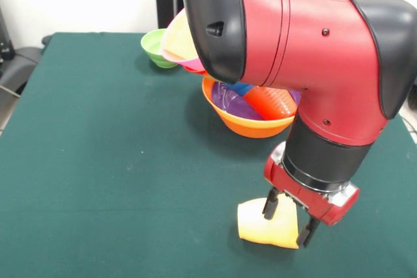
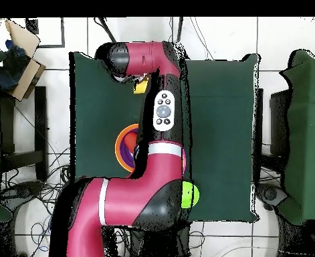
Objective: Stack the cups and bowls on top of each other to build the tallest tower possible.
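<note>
One yellow cup (image 1: 264,224) lies on its side on the green table (image 1: 111,161), open claw (image 1: 287,221) fingers above it, one over its body, one past its right end. Behind it, well apart: orange bowl (image 1: 244,125) holding purple and red-orange bowls; green bowl (image 1: 154,46) at far edge.

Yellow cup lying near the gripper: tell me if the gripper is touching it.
Not touching, as far as the front view shows: the open gripper hovers over the yellow cup lying on its side, one finger over its body, the other past its right end. The overhead view hides most of the cup under the arm.
</note>
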Controlling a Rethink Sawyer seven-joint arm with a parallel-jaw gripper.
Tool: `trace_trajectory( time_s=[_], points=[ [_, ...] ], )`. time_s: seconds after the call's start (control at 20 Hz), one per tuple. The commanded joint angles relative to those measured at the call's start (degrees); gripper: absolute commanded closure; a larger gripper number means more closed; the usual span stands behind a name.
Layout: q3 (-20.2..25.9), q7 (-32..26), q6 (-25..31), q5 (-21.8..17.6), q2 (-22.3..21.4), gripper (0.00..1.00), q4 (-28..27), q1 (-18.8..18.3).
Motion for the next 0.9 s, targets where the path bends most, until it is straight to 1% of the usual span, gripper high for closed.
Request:
trace_trajectory(
  time_s=[0.05, 0.2, 0.55, 0.65, 0.9],
  points=[
    [6.82, -12.96, -1.82, 1.30, -1.56, 0.00, 9.41, 0.08],
    [7.88, -15.25, -2.88, 1.95, -2.29, 0.00, 10.93, -0.65],
    [9.69, -18.93, -5.15, 2.05, -3.65, 0.00, 14.08, -1.65],
    [9.83, -19.09, -5.12, 1.65, -3.75, 0.00, 14.67, -1.66],
    [8.34, -18.17, -1.65, 0.62, -4.78, 0.00, 17.33, -0.94]
  ],
)
